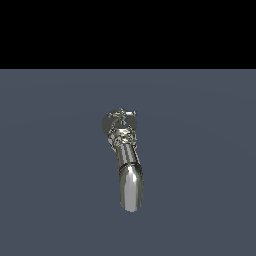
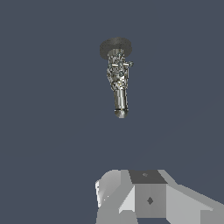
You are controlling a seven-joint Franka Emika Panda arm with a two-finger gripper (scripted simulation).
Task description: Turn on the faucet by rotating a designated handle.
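Note:
The chrome faucet point(image 1: 127, 165) stands on a flat grey surface in the middle of the exterior view. Its thick curved spout ends in a rounded tip toward the viewer, and its round base is behind. The small cross-shaped handle point(image 1: 121, 116) sits on top near the base. In the wrist view the faucet point(image 2: 118, 83) is small and far off, and the handle point(image 2: 120, 69) shows as a spoked knob partway along it. My gripper point(image 2: 146, 199) shows only as grey-white blocks at the picture's edge, well apart from the faucet. Its fingertips are out of frame. The gripper is not in the exterior view.
The grey floor point(image 1: 200, 175) spreads flat around the faucet in both views. A black band fills the upper part of the exterior view.

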